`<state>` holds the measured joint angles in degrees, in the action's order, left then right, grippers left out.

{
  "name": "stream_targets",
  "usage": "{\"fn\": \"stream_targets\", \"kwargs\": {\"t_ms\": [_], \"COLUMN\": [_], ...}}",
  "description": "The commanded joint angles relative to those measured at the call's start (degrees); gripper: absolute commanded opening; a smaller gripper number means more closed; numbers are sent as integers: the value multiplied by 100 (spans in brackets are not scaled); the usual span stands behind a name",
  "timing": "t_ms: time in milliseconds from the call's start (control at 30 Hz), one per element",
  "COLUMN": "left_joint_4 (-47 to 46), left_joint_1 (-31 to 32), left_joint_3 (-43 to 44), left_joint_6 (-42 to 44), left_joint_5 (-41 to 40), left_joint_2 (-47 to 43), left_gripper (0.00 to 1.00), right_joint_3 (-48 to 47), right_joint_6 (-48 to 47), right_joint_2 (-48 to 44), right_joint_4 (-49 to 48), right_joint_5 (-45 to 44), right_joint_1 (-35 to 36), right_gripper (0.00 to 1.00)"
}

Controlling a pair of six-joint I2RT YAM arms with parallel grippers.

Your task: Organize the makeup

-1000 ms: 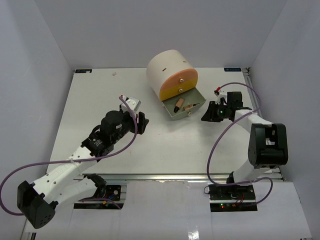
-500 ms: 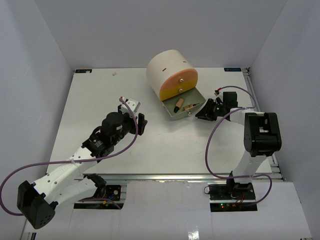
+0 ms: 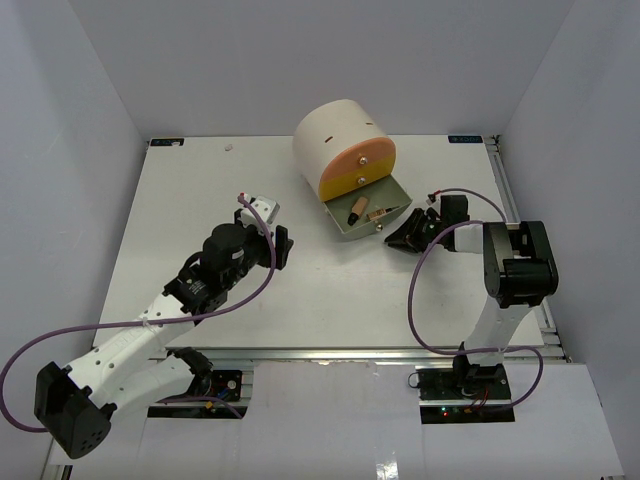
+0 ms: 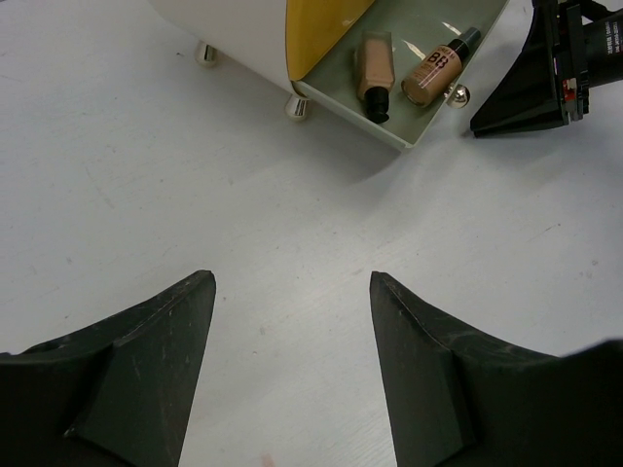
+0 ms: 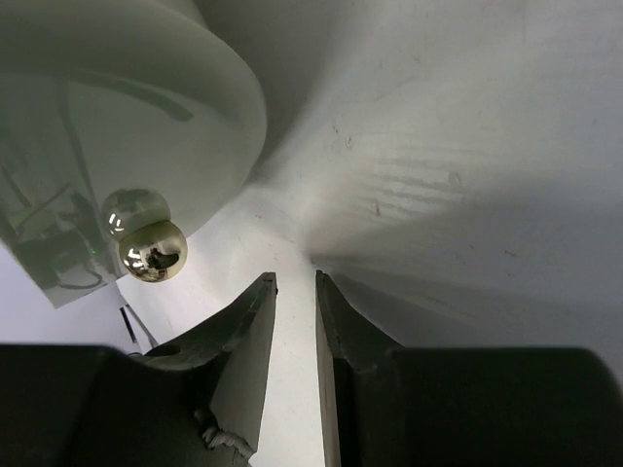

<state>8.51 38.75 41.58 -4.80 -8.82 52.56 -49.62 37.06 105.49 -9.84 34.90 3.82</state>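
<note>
Grey-green drawer point(image 3: 355, 234) stood pulled out at the foot of the cream drum point(image 3: 335, 140). Two tan tubes point(image 4: 374, 66) lay side by side inside it, both black-capped.

Right hand point(image 5: 295, 292) was low over the table point(image 3: 200, 200), fingers pinched almost together with nothing between them. The drawer's ball knob point(image 5: 151, 250) sat just ahead of those tips and off to one side, not touching. Left hand point(image 4: 290, 282) hung released and empty, fingers spread wide, with the drawer well ahead of it.

Step in hand, as I read it: pushing the drawer home over the tubes.
- Set the closed fingers flat on the drawer front beside the knob. On the ball itself they would likely skid off.
- Push straight along the drawer's travel, not across it.
- Go slowly. The drum stands on small metal feet point(image 4: 297, 105) and looked apt to slide on the smooth table.

Materials noted:
- Knob was polished brass-coloured metal, round.
- Drawer front was glossy enough to mirror the knob.
- Drum shell was smooth and curved.
- Tubes looked like slick plastic, one flattish and one cylindrical with print.
- Table was matt white with fine scratches.
</note>
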Motion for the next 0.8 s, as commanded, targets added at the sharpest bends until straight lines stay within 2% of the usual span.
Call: {"fn": "stream_targets", "kwargs": {"t_ms": [0, 400, 767], "left_joint_4": [-131, -157, -166], "left_joint_1": [-40, -131, -184], "left_joint_3": [-71, -80, -80], "left_joint_6": [82, 102, 102], "left_joint_5": [-61, -54, 18], "left_joint_2": [-88, -118, -82], "left_gripper": [76, 76, 76], "right_joint_3": [310, -108, -1331], "right_joint_6": [497, 1048, 1228], "right_joint_2": [-254, -50, 445], "right_joint_4": [-536, -1080, -1029], "right_joint_5": [89, -97, -200], "right_joint_1": [186, 312, 534], "right_gripper": [29, 28, 28]}}
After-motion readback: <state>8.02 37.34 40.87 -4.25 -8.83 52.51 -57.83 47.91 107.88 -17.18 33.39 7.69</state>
